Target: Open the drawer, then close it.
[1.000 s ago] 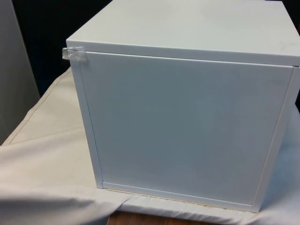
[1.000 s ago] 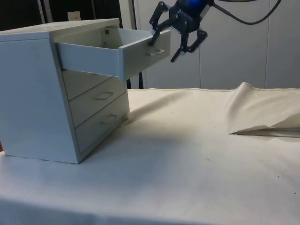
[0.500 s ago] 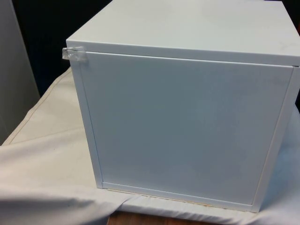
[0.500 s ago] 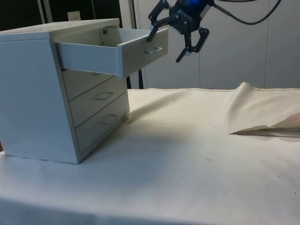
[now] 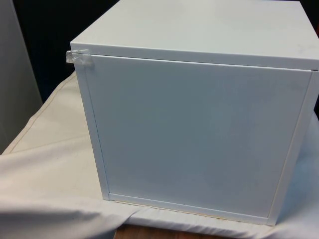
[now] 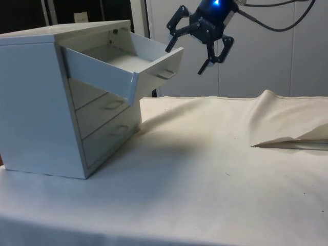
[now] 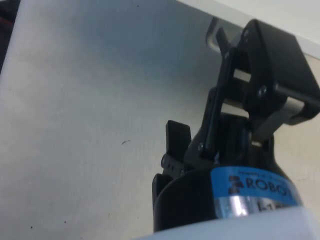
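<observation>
Top drawer: pulled out of chest — front sagging down.
Claw: spread wide, empty — one finger at drawer's upper front edge.

smooth white chest, matt cloth

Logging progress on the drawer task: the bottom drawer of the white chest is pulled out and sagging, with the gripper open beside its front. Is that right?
Not quite: it is the top drawer that is pulled out and sagging, not the bottom one. The side view shows the three lower drawers shut in the white chest. The rest holds: the gripper is open beside the drawer's front.
</observation>
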